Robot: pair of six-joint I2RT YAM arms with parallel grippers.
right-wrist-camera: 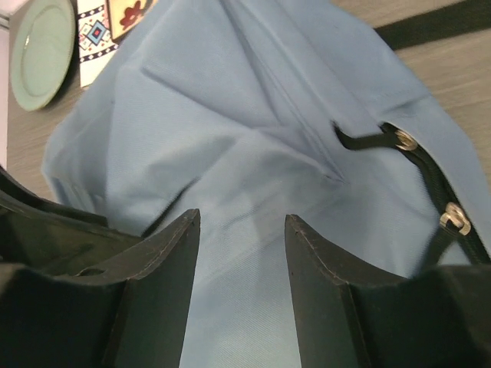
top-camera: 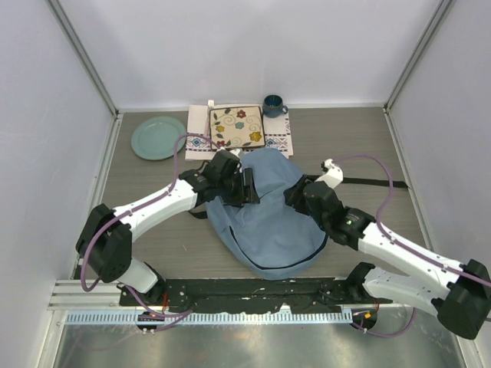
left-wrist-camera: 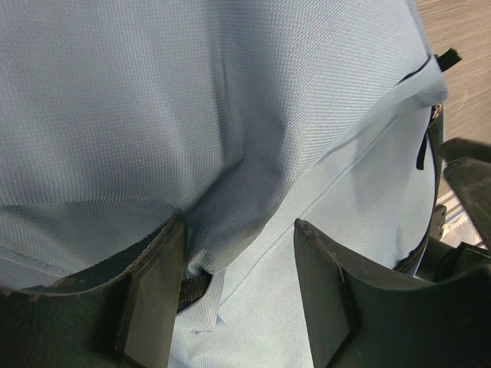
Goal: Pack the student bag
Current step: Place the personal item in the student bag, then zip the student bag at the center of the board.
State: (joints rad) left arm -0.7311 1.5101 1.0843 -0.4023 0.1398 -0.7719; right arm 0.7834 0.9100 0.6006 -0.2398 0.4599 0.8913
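Observation:
The student bag (top-camera: 268, 222) is a light-blue backpack lying flat in the middle of the table, with a dark zipper line along its near edge. My left gripper (top-camera: 247, 187) is at the bag's upper left, open, its jaws spread over the fabric (left-wrist-camera: 307, 115); a fold of the bag lies against the left finger (left-wrist-camera: 157, 284). My right gripper (top-camera: 296, 192) is at the bag's upper right, open and empty just above the fabric (right-wrist-camera: 253, 115). Black strap hardware with metal rings (right-wrist-camera: 404, 140) shows on the bag's right side.
A flowered book (top-camera: 237, 126) lies on an embroidered white mat (top-camera: 278, 143) behind the bag. A green plate (top-camera: 158, 137) is at the far left and a blue mug (top-camera: 273, 105) at the back. A black strap (top-camera: 376, 182) trails right from the bag.

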